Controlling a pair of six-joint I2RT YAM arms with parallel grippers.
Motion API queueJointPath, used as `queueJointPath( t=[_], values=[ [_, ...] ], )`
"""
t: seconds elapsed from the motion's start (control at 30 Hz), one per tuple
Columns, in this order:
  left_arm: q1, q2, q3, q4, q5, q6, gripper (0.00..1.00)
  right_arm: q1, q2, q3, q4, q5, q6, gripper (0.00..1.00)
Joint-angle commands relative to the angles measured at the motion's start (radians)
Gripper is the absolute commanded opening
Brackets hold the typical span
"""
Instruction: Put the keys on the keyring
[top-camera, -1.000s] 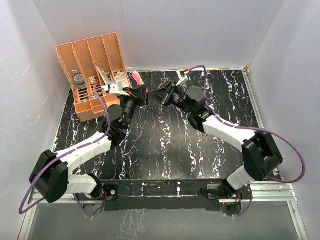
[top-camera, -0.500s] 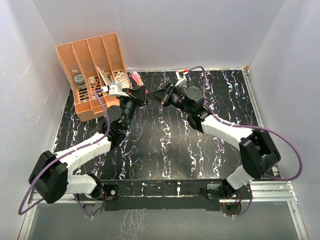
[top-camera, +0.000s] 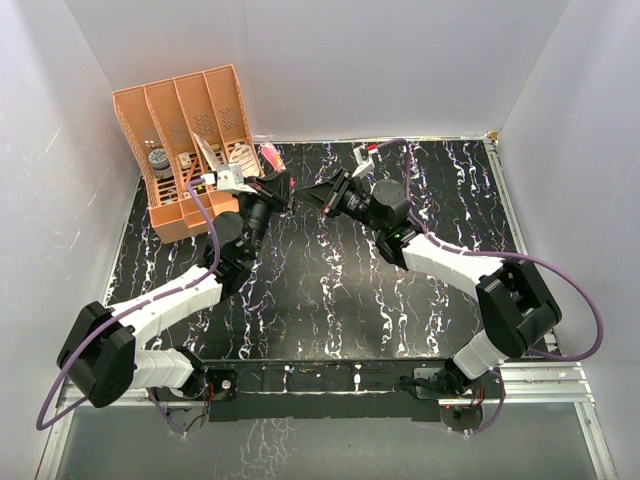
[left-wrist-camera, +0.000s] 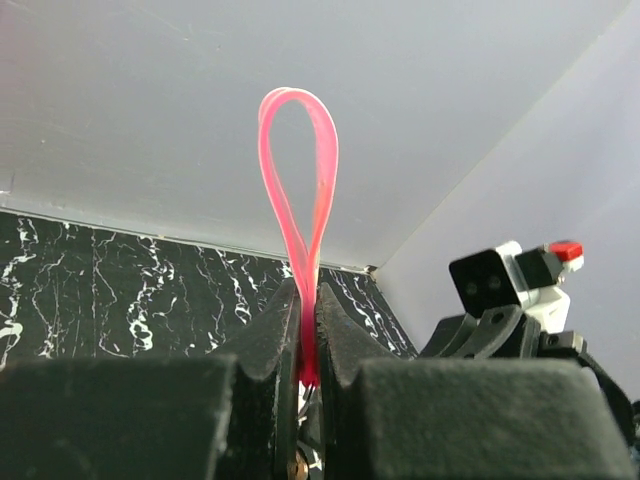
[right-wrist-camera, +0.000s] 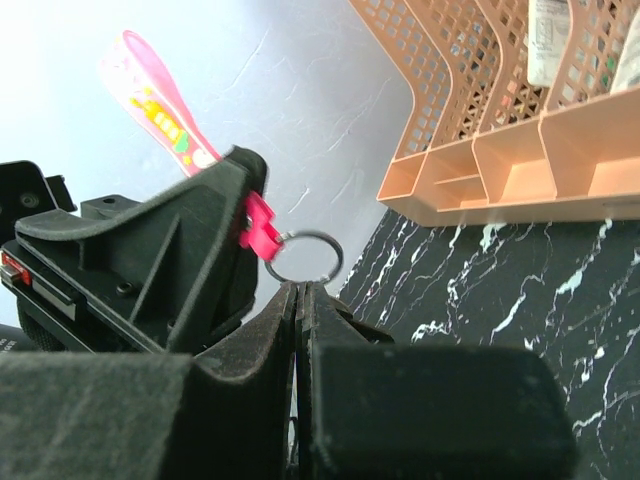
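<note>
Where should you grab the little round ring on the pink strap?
Pinch the ring at its bare outer edge, coming from the side opposite the left gripper. That gripper clamps the pink strap loop-up, so the ring pokes out free beyond its fingers; the clip end is tucked against them.

The right gripper's (right-wrist-camera: 298, 292) dark fingers (right-wrist-camera: 250, 350) are pressed together along a thin slit, their tips just under the small metal ring (right-wrist-camera: 305, 234) of the keyring (right-wrist-camera: 165, 105). The left gripper (right-wrist-camera: 235, 178) clamps the pink strap, which sticks up behind it, the ring hanging off a pink clasp. An orange mesh organizer (right-wrist-camera: 520, 160) stands on the black marbled table (right-wrist-camera: 520, 300) beyond.
</note>
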Motion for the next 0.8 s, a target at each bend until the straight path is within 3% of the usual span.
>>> queueJointPath(
  t=[0.0,0.53,0.77],
  values=[
    [-0.004,-0.043,-0.018,0.059,-0.049,-0.005,0.0,0.003,-0.057,-0.06,0.12,0.055,0.067,0.0],
    [-0.02,0.001,-0.029,0.08,-0.124,-0.08,0.0,0.004,-0.168,-0.174,0.145,0.176,0.091,0.0],
    [-0.068,0.038,0.062,-0.03,-0.172,-0.076,0.0,0.004,-0.202,-0.178,0.13,0.174,0.028,0.0]
  ],
)
